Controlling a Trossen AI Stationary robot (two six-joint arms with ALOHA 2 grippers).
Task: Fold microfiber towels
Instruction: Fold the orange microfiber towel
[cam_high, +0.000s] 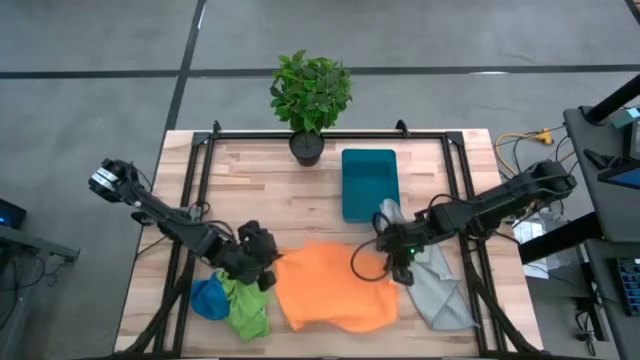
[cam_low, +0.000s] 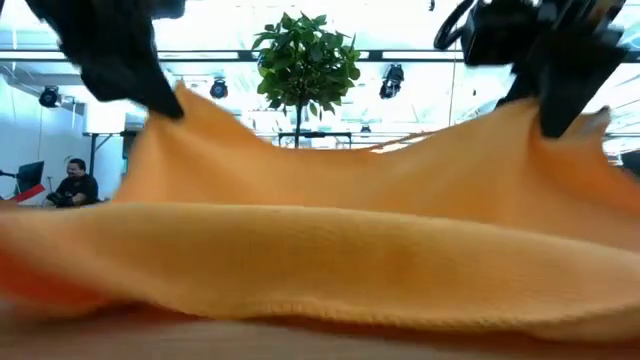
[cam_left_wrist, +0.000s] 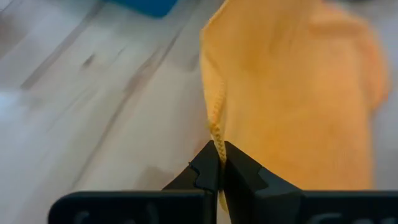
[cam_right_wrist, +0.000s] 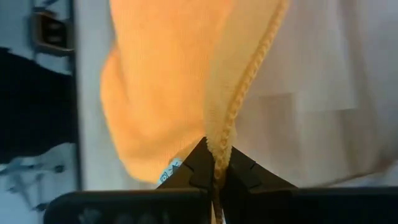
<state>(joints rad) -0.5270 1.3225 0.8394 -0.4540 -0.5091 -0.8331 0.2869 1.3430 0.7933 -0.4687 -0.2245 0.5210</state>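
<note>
An orange towel (cam_high: 335, 290) lies spread near the table's front middle, its near part on the wood. My left gripper (cam_high: 272, 268) is shut on its left far corner and my right gripper (cam_high: 398, 268) is shut on its right far corner. A blue towel (cam_high: 208, 298) and a lime green towel (cam_high: 245, 310) lie bunched at the front left. The pale grey towel (cam_high: 435, 285) lies crumpled at the front right, under my right arm. My left gripper pinches the orange towel's stitched edge (cam_left_wrist: 216, 134) at a corner between its two fingers, slanting down from the table's left. That corner is held up (cam_low: 175, 105) and the cloth sags from it. My right gripper pinches the stitched edge (cam_right_wrist: 222, 138) at the other far corner between its two fingers, slanting down from the right. That corner is raised (cam_low: 525, 115); the cloth hangs slack between the two holds, its near part on the table.
A teal bin (cam_high: 369, 183) stands behind the towel at the table's middle back, and a potted plant (cam_high: 310, 100) at the far edge. A black frame rail (cam_high: 330, 135) runs round the table. A person sits far off in the room (cam_low: 75, 185).
</note>
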